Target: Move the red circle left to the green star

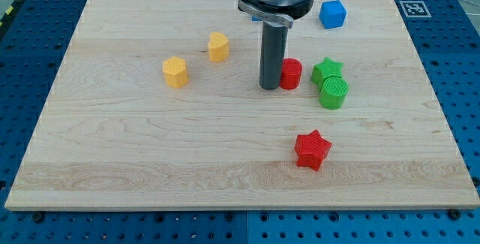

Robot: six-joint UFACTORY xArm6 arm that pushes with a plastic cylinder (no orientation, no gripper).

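red star (312, 149) nearest; tip (269, 87) touches red circle (291, 73).

My tip (269, 87) stood touching the view's left side of the red circle (291, 73). The green star (327, 70) sat just right of that circle, touching a green cylinder (334, 92) below it.

Robotics laboratory or test cell. Evidence: a pale wooden counter (150, 154) rests on a blue perforated metal base (457, 56) with a regular hole grid. A printed black-and-white fiducial marker (412, 8) sits at the counter's top right corner. Yellow-black hazard tape (9, 15) beyond the top left corner.
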